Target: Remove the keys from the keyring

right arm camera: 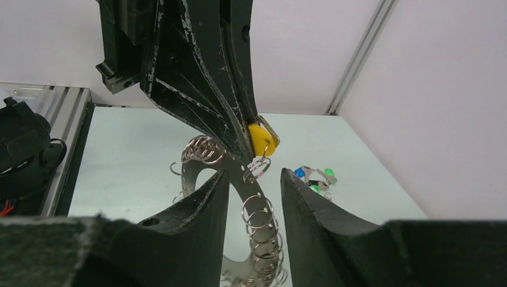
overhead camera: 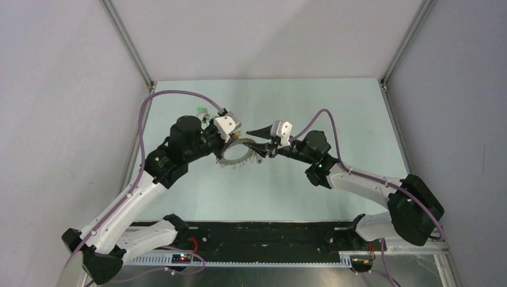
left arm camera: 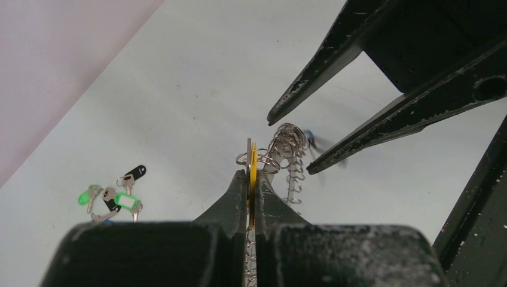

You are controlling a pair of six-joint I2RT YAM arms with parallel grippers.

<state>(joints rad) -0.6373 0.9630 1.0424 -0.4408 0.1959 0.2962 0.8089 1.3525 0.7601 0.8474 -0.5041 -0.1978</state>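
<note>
The keyring [overhead camera: 239, 158] hangs tilted above the table between both arms, its rim studded with small wire loops [right arm camera: 258, 212]. My left gripper [left arm camera: 252, 176] is shut on the yellow key's head. My right gripper [right arm camera: 254, 173] is open, both fingers outside the ring's central hole, just short of the ring. A small blurred blue bit [left arm camera: 309, 136] shows by the loops between the right fingertips.
Several loose keys [left arm camera: 113, 194] with green, black and blue heads lie in a small pile on the pale table, at the back left behind the left arm [overhead camera: 201, 110]. Grey walls enclose the table on three sides.
</note>
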